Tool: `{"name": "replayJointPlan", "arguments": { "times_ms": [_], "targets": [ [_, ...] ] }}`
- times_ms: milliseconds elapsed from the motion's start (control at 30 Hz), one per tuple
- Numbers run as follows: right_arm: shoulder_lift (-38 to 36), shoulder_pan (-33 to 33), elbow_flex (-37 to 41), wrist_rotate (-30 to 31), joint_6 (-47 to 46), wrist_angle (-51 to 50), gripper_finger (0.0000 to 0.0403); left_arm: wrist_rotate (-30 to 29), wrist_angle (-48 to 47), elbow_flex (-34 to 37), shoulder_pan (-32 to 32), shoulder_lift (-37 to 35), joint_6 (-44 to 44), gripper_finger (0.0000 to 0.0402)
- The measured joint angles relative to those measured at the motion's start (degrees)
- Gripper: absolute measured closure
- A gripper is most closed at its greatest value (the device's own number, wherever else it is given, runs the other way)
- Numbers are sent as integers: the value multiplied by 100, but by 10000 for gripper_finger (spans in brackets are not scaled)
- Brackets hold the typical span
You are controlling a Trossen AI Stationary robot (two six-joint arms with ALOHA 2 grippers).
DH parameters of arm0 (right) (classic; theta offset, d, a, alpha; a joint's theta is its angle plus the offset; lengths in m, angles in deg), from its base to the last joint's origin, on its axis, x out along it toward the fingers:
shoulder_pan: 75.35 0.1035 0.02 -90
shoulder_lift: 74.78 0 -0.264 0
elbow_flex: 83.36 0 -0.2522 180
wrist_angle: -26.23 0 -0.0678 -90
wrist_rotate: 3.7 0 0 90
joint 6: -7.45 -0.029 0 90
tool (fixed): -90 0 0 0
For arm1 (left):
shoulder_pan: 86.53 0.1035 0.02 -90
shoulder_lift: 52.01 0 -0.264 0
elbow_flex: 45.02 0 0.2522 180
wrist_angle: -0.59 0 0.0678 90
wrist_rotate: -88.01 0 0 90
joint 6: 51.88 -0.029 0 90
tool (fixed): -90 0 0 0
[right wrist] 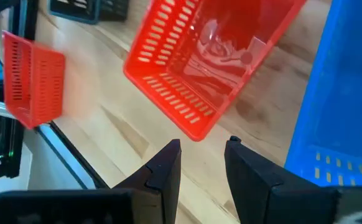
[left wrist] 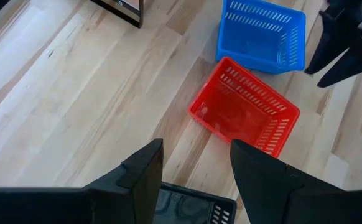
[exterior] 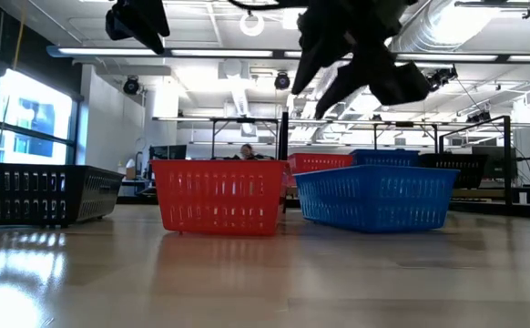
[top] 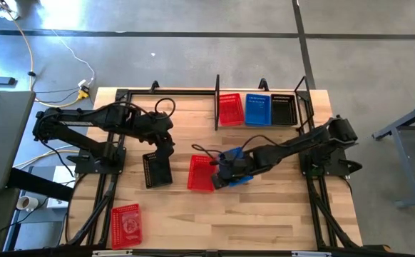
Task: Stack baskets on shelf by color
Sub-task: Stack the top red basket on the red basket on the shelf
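Baskets lie in two groups: a red basket [top: 230,109], a blue basket [top: 257,109] and a black basket [top: 284,110] sit side by side on the shelf [top: 217,102] at the far edge of the tabletop [top: 193,214], while four others rest loose on the wood. Near the middle, a second red basket [top: 201,173] stands just beside a second blue basket [top: 236,168], and the right hand [top: 222,173] hovers above the gap between them, its fingers [right wrist: 162,171] slightly parted and holding nothing. A black basket [top: 157,170] sits to the left of that pair, directly below the left hand [top: 166,145], which hangs over it with fingers [left wrist: 140,174] partly open and empty. Another red basket [top: 126,225] lies well apart at the near left corner.
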Motion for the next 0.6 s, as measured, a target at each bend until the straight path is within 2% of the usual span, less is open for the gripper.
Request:
{"name": "replayJointPlan", "arguments": {
  "times_ms": [600],
  "targets": [
    [651,-28,2,34,-209,378,292,-50,3,-2,-1,2,86,225]
  ]
}}
